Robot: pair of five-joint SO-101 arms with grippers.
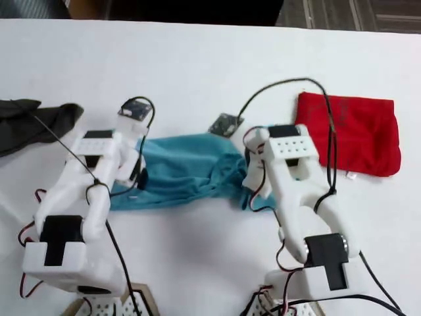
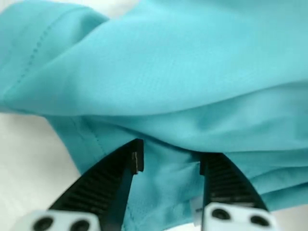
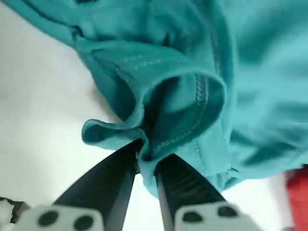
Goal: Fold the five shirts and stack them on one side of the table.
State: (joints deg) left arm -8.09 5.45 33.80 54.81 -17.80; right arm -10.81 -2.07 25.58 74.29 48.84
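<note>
Your teal shirt (image 1: 184, 168) lies bunched across the middle of the table (image 1: 197, 66), stretched between the two arms. Your right end effector (image 3: 148, 156) is pinched shut on a fold of the stitched hem (image 3: 199, 96) at its end of the cloth. Your left end effector (image 2: 168, 161) stands open at the other end, jaws apart with teal cloth lying in the gap, not yet clamped.

Expect this fabric to be light, thin and very limp: it will sag, drape and crease wherever you leave it unsupported, and a single smooth layer may slide out of a shallow pinch. Take hold at seams or hems, where the doubled, stitched edge gives the jaws something thicker to bite. On the left, close on the edge fold rather than the loose middle of the panel.

A red shirt (image 1: 358, 135) lies folded flat beside the right arm, and a dark shirt (image 1: 33, 122) sits crumpled near the left arm
</note>
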